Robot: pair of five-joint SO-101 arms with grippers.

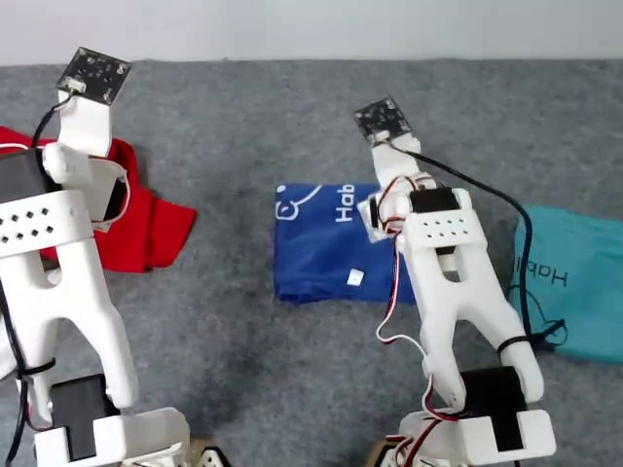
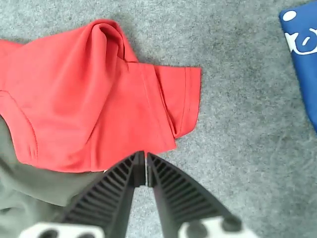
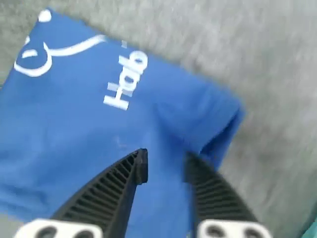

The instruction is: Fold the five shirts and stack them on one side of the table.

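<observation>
Right gripper (image 3: pixel 166 163): jaws narrowly apart, empty, low over the folded blue shirt (image 3: pixel 99 124). Teal shirt (image 1: pixel 574 282) lies near blue's right. Left gripper (image 2: pixel 145 161): jaws closed, empty, well left of blue, at the red shirt (image 2: pixel 99 99) edge. Olive cloth (image 2: pixel 20 188) touches red.

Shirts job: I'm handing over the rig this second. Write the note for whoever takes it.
Left gripper: shut, empty, at the red shirt's edge.
Right gripper: open, empty, above the blue shirt.
Blue shirt lies mid-table as a flat rectangle. The teal shirt lies apart on the right arm's outer side. An olive cloth sits partly under the red shirt.
Done: nothing stacked.
Left: fold the loose red shirt, then stack.
</observation>
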